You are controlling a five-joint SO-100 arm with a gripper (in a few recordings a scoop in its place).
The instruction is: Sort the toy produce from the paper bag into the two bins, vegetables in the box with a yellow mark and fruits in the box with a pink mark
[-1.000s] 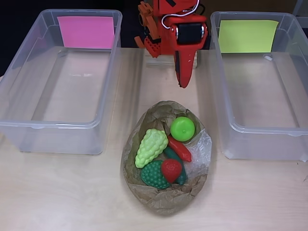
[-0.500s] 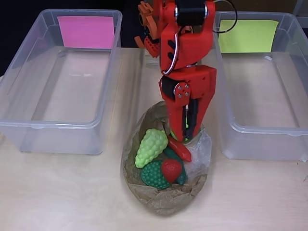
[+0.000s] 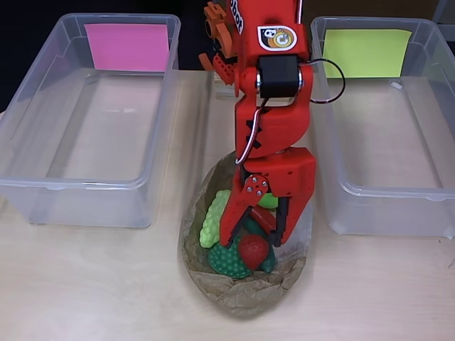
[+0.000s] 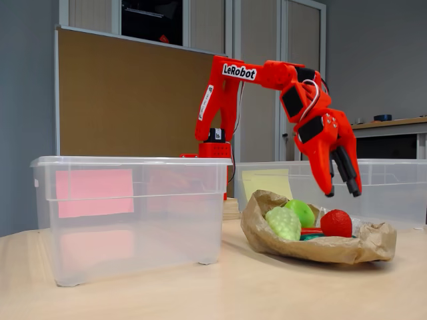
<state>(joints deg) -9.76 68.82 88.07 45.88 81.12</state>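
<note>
toy produce (image 3: 238, 245) in paper bag (image 4: 313, 247), spread jaws just above it

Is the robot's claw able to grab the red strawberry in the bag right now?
Probably yes. The gripper hangs open just above the red strawberry, which sits on top of the pile in the paper bag with nothing covering it.

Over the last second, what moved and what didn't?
The arm swung out from its folded pose between the bins and came down over the paper bag. The gripper now hangs open above the red toy, holding nothing. The toys in the bag, the pink-marked bin and the yellow-marked bin have not shifted; both bins hold no toys.
</note>
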